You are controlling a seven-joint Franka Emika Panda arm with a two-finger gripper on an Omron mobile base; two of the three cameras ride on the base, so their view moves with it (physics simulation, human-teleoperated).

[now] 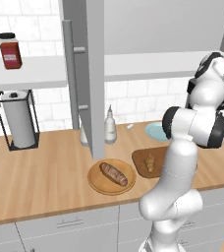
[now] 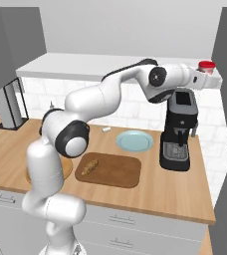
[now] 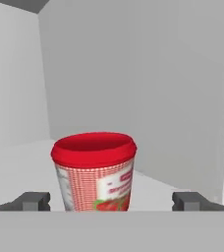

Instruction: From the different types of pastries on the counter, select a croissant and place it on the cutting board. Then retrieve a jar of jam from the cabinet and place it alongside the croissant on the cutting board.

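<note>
- Tall jar [image 1: 9,50], black lid, red contents: upright on the white shelf at upper left.
- Paper towel roll [image 1: 18,119] in a black wire holder, standing at the back of the worktop.
- White squeeze bottle [image 1: 110,126], upright near the tiled wall.
- Round wooden plate [image 1: 98,182] toward the front edge.
- Light-blue plate [image 2: 135,141] near the wall.
- Black coffee machine [image 2: 179,130], just right of the blue plate.
- Small white object [image 2: 106,129] by the wall, too small to identify.
</note>
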